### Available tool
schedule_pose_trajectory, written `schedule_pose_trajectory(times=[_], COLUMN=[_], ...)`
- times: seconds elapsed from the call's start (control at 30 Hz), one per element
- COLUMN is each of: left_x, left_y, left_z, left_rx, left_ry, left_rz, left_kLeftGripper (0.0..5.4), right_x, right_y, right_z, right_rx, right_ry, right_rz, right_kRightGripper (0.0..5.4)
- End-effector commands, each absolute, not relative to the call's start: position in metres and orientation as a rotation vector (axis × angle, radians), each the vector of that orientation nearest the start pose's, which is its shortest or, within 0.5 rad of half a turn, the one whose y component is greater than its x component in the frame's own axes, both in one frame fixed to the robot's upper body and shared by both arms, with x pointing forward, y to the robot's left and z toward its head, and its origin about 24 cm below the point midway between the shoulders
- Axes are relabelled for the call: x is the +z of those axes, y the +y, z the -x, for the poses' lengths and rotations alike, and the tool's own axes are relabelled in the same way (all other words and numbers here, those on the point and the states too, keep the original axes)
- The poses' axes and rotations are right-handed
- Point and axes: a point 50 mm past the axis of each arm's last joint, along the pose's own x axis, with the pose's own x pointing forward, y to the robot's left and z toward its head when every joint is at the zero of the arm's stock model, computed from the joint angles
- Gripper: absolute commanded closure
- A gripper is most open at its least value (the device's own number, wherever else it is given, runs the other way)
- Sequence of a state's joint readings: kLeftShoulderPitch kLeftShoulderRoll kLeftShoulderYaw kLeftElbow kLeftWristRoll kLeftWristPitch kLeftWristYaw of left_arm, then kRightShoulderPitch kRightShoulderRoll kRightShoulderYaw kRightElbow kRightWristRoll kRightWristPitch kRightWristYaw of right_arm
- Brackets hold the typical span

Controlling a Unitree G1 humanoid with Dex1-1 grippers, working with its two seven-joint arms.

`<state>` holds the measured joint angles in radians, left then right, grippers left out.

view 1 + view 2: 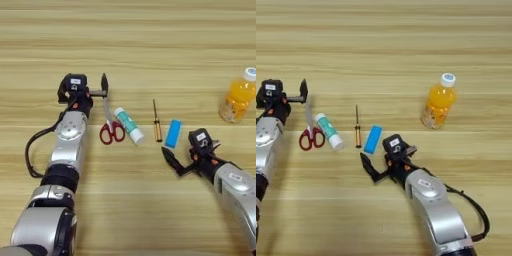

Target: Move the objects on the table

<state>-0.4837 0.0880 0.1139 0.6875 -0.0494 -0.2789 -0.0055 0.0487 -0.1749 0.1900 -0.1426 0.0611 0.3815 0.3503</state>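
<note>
Wooden tabletop (pixel 130 45). Left gripper (pixel 104 90), fingers unclear, at scissors (pixel 111 127) tips. Right gripper (pixel 370 167), spread wide, empty, near blue block (pixel 373 139). Juice bottle (pixel 438 102) toward right edge.

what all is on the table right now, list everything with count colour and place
scissors: 1, red handles, grey blades, left part of the row, blades pointing away from the robot
glue stick: 1, white and teal, lying just right of the scissors
screwdriver: 1, thin dark shaft, amber handle, middle of the row
block: 1, blue, flat, right of the screwdriver
juice bottle: 1, orange with white cap, upright, far right, apart from the row
table: 1, light-brown wood, under everything
left gripper: 1, black, at the scissor blade tips
right gripper: 1, black, just on the robot's side of the block, touching nothing
</note>
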Motion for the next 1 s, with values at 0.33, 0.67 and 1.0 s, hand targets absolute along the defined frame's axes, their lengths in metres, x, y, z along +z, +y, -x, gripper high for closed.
schedule_pose_trajectory(times=[0.33,0.67,1.0], left_x=[0.047,0.047,0.047], left_y=[0.164,0.165,0.166], left_z=[-0.337,-0.336,-0.337], left_rx=[0.015,0.017,0.018], left_ry=[-0.051,-0.052,-0.05], left_rz=[-0.007,-0.008,-0.01], left_kLeftGripper=[0.0,0.0,0.0], right_x=[0.008,0.004,0.009], right_y=[-0.128,-0.138,-0.152], right_z=[-0.238,-0.239,-0.237], right_rx=[0.432,0.339,0.248], right_ry=[0.388,0.413,0.428], right_rz=[0.083,0.122,0.126], right_kRightGripper=[0.04,0.04,0.04])
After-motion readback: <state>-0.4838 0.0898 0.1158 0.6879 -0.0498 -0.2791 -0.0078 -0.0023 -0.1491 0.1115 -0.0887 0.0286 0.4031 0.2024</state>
